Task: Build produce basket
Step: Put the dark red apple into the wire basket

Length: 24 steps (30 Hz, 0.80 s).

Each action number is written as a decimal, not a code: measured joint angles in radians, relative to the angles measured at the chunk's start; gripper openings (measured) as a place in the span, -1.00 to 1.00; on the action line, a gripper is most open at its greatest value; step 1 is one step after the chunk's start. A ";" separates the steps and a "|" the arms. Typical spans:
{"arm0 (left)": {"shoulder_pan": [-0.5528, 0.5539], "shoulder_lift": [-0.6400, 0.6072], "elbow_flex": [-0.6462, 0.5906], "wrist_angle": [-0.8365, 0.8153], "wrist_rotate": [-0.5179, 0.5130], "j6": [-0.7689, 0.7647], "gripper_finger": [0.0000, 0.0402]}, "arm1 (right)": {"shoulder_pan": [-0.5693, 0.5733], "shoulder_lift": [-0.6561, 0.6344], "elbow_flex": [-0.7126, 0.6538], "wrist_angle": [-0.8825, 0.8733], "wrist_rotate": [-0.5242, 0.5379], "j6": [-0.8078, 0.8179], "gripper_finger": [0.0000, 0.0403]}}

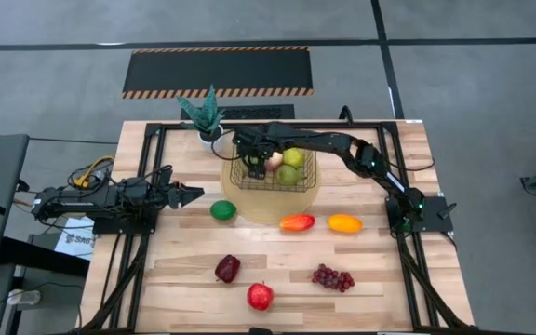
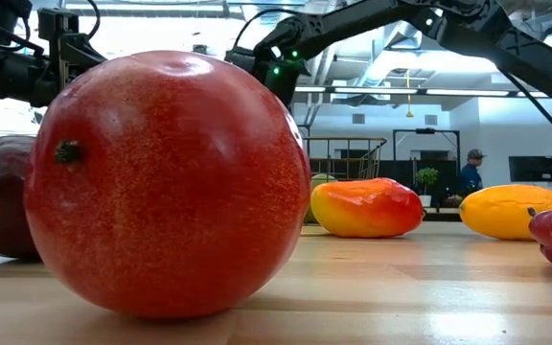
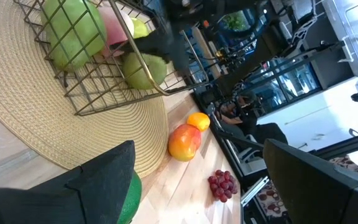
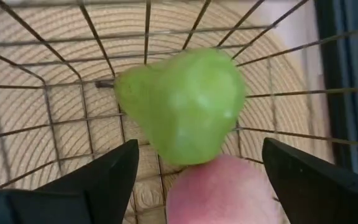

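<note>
Hovering inside the basket (image 1: 273, 172), the right gripper (image 4: 194, 180) stands with its fingers spread wide and nothing between them; a green pear (image 4: 182, 112) lies directly ahead of it on the mesh floor, and a peach (image 4: 225, 190) sits just beneath and between the open fingers, apparently set down. A yellow-green apple (image 1: 293, 156) and a second green fruit (image 1: 288, 174) rest beside the gripper in the same basket, which stands on a round woven mat (image 1: 249, 209). Judged from this, four pieces are loaded and the task is under half done. Beyond the basket, well clear of the right gripper, six pieces remain on the table (image 1: 380, 288): the orange-red mango (image 1: 297, 222) and yellow-orange fruit (image 1: 344, 223) just past the mat's edge, the green lime (image 1: 222, 210) at the mat's other side, then farther off the dark red fruit (image 1: 227, 268), the purple grapes (image 1: 333, 277) and the red apple (image 1: 260, 297). The left gripper (image 1: 190, 195) waits near the lime, fingers parted and empty. A potted plant (image 1: 205, 116) stands by the back left corner of the basket.
</note>
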 joint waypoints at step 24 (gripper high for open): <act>0.000 0.000 0.000 0.000 0.000 -0.001 0.70 | 0.301 -0.453 0.099 -0.433 -0.139 0.341 0.72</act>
